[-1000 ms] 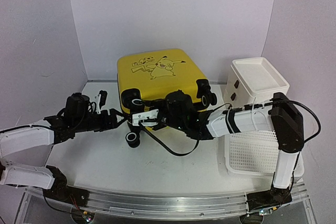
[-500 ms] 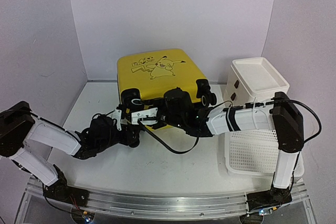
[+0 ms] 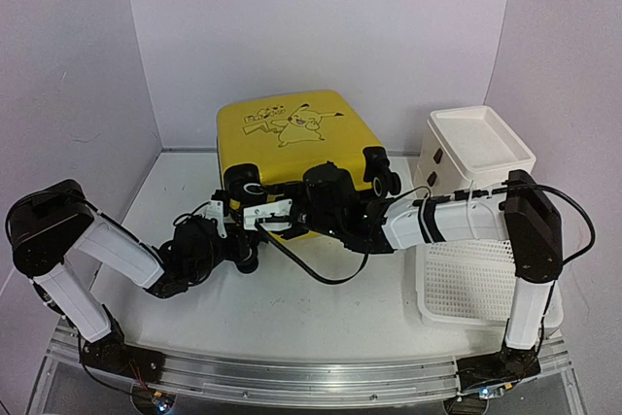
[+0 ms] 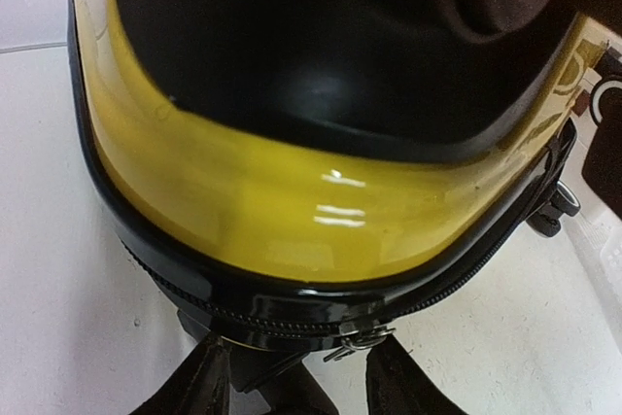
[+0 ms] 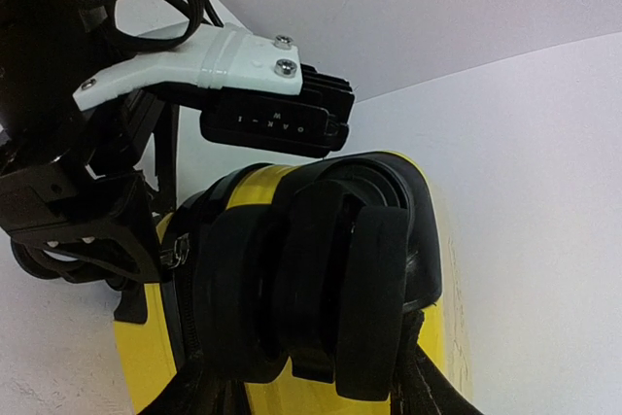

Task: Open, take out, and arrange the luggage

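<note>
Two arms share one corner of the luggage (image 3: 292, 143): the right gripper (image 5: 301, 376) clamps a wheel (image 5: 321, 279), we judge as a brace. The left gripper (image 4: 296, 368) straddles the zipper pull (image 4: 358, 339), fingers apart, gripping nothing yet.

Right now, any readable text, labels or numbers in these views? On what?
On the suitcase lid, black lettering left of the cartoon: too small to read.
On the black camera under the white bracket, right wrist view: small white characters, too blurred to read.
Nothing else legible.
</note>
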`<state>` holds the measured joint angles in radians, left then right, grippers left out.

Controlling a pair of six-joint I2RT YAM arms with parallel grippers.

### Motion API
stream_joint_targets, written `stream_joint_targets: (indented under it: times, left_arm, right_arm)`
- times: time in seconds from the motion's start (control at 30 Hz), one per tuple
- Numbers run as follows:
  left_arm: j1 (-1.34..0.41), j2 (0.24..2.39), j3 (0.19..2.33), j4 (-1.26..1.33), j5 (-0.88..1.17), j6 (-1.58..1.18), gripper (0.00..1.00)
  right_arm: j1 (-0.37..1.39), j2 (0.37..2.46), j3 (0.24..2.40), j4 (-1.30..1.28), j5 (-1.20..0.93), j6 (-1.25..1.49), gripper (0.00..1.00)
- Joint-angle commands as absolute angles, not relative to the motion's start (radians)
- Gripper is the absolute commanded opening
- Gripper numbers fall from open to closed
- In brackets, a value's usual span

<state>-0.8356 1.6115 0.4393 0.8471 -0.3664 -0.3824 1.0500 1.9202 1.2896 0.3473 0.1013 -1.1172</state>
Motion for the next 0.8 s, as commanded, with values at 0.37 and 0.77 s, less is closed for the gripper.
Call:
stream_joint_targets:
  times: [0.37,0.77]
  left_arm:
    - [-0.854,1.651,0.505,0.959,-0.502,-0.429,0.44]
    - [-0.851,1.517,0.442,0.957,-0.455,-0.383,0.05]
  right_arm:
    - [1.046,1.876,1.351,0.321,0.034,-0.965,0.24]
    - [1.043,1.871,1.341,0.320,0.033,-0.961,0.24]
